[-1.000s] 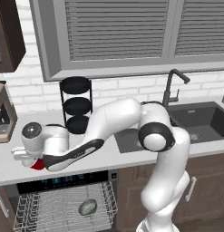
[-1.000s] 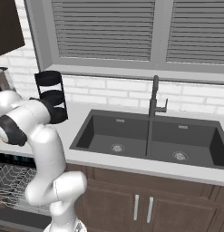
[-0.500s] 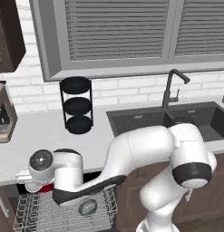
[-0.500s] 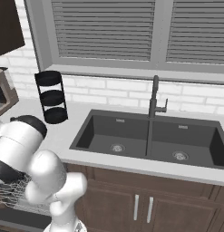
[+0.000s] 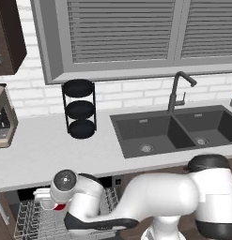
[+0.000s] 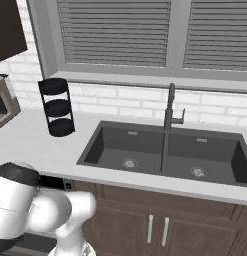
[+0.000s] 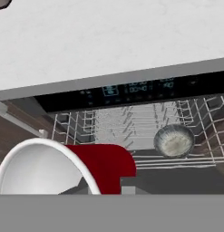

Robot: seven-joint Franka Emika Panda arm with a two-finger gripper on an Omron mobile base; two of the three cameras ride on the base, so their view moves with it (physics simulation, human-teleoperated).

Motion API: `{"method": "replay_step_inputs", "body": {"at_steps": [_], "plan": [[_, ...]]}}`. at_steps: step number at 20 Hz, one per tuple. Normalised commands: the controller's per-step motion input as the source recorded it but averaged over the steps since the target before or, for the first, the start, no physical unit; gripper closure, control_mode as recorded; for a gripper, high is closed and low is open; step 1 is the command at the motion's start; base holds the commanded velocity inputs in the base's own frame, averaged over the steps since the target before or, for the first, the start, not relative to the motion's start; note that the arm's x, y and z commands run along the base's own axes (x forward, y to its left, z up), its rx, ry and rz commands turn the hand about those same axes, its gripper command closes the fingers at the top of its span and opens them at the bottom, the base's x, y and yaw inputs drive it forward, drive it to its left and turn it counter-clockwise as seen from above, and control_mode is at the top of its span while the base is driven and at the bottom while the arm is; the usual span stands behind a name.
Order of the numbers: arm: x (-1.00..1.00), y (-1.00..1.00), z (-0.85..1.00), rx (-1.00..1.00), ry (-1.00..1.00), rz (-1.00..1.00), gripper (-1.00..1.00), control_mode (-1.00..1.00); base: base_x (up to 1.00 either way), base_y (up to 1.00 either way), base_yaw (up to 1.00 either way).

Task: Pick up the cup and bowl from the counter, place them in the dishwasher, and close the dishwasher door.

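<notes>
Step in hand: carrying the cup [image 7: 63, 170] down to the open dishwasher [image 7: 131, 120]; the bowl [image 7: 174, 140] already lies in the wire rack [image 7: 124, 129].
End effector: at the lower left of the left base view [image 5: 48, 202], clamped on the cup; in the hand view the red wall and white rim sit hard against the bottom edge, lower left.
Cup's axis: tipped over, mouth turned toward the camera and to the lower left of the hand view, base pointing into the machine.
Key relation: the rack lies straight ahead of the held cup, just past its red base; the bowl rests right of centre, apart from the cup, so free rack shows at centre and left.
Edges: the tabletop [image 7: 109, 41] overhangs along the top of the hand view, with the black control strip [image 7: 131, 88] directly beneath; the cup need not pass under either.
Room: judged ample at rack centre, tighter toward the bowl.
</notes>
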Motion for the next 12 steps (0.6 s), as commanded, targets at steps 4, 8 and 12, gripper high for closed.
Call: {"method": "replay_step_inputs", "body": {"at_steps": [4,8,12], "plan": [[0.0,-0.06,-0.49,0.0,-0.02,0.0,1.0,-1.0,0.0,0.0,0.0],[0.05,0.0,-0.38,0.0,-0.01,0.0,1.0,-1.0,0.0,0.0,0.0],[0.33,0.03,-0.37,0.0,0.0,0.0,1.0,-1.0,0.0,0.0,0.0]]}}
